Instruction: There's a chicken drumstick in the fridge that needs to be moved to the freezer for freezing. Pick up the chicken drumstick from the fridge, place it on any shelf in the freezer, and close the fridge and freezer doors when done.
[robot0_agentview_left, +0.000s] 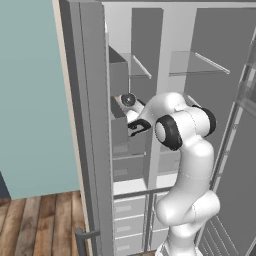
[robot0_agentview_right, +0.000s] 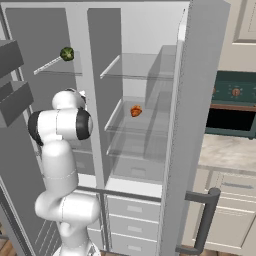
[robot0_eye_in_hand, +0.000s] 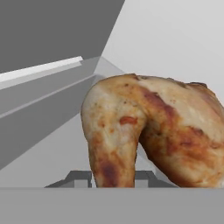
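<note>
The chicken drumstick (robot0_eye_in_hand: 148, 131) sat directly ahead of the gripper (robot0_agentview_left: 131, 116) inside the freezer (robot0_agentview_left: 137, 75); whether its fingers clasped the meat could not be told. An orange-red item (robot0_agentview_right: 135, 111) lay on a fridge (robot0_agentview_right: 145, 90) shelf.

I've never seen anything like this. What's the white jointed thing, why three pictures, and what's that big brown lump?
The white thing is a robot arm standing before an open fridge and freezer. Two pictures come from cameras behind it, left and right. The third comes from a camera on its hand, so the chicken drumstick right at its fingertips looks huge. The arm reaches into the narrower freezer. In the wider fridge, a small orange-red item sits on a glass shelf; a green round item sits on the freezer shelf.
</note>
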